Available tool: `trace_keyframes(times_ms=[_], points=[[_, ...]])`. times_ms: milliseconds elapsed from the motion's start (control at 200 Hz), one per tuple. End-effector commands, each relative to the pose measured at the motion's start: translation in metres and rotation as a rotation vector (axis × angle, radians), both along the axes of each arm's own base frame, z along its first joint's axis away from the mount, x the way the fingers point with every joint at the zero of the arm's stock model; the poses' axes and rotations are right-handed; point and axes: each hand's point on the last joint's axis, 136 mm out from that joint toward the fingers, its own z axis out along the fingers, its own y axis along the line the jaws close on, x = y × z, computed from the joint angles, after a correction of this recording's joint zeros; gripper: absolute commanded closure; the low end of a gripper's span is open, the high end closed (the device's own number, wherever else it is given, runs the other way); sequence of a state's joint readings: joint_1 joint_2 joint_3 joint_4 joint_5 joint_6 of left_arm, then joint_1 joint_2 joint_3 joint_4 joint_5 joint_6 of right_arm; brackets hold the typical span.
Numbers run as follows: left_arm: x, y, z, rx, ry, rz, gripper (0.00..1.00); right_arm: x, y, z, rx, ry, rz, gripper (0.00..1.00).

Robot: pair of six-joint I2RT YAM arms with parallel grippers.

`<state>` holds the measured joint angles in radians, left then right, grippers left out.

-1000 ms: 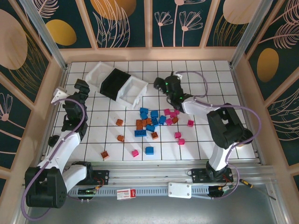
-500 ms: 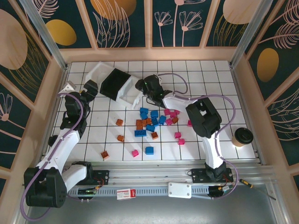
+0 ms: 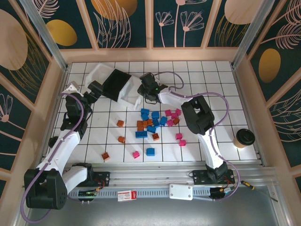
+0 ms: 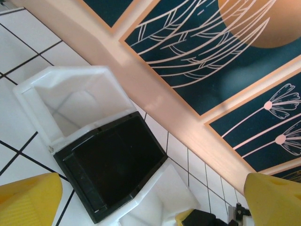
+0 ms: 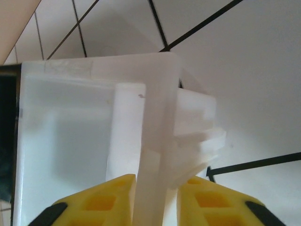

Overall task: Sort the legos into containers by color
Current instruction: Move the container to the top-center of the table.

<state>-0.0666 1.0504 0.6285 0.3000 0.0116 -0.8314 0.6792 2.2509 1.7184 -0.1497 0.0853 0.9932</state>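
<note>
at the far side of the tabletop (image 3: pixel 207 75), left of centre, the right claw (image 5: pixel 150 188) is clamped on a corner wall of the white bin (image 5: pixel 66 122) that ends a slanting row of three touching containers. the legos (image 3: pixel 151 121) lie loose mid-tabletop, just nearer the arms than that bin. the left claw (image 3: pixel 95 88) hangs with jaws apart beside the black bin (image 4: pixel 113 165) and the other white bin (image 4: pixel 70 103).

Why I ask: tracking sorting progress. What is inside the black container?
The black container shows a bare dark floor, with nothing lying in it. Its dark corners are hard to make out, so those are uncertain.
</note>
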Motion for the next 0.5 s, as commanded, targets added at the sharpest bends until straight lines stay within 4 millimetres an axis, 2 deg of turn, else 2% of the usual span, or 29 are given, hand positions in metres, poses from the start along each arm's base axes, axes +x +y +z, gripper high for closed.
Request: trace_keyframes(times_ms=[0,140,180,195,220,335,495], points=[[0.003,-0.011,0.005,-0.009,0.002,-0.058,0.03,0.013,-0.032,-0.008,-0.1,0.02,-0.01,0.81],[0.004,-0.018,0.004,-0.014,0.012,-0.099,0.07,0.038,-0.061,0.003,-0.147,-0.001,0.026,0.91],[0.005,-0.02,0.003,-0.016,0.017,-0.11,0.07,0.038,-0.059,0.006,-0.167,-0.005,0.069,0.92],[0.005,-0.021,0.003,-0.015,0.019,-0.113,0.07,0.047,-0.074,0.007,-0.174,-0.003,0.053,0.93],[0.005,-0.022,0.002,-0.019,0.024,-0.119,0.07,0.052,-0.084,0.008,-0.198,-0.001,0.058,0.95],[0.004,-0.027,0.001,-0.025,0.029,-0.143,0.06,0.063,-0.123,0.012,-0.279,-0.002,0.074,0.99],[0.003,-0.035,0.004,-0.024,0.026,-0.178,0.06,0.076,-0.174,0.031,-0.382,-0.04,0.123,1.0]])
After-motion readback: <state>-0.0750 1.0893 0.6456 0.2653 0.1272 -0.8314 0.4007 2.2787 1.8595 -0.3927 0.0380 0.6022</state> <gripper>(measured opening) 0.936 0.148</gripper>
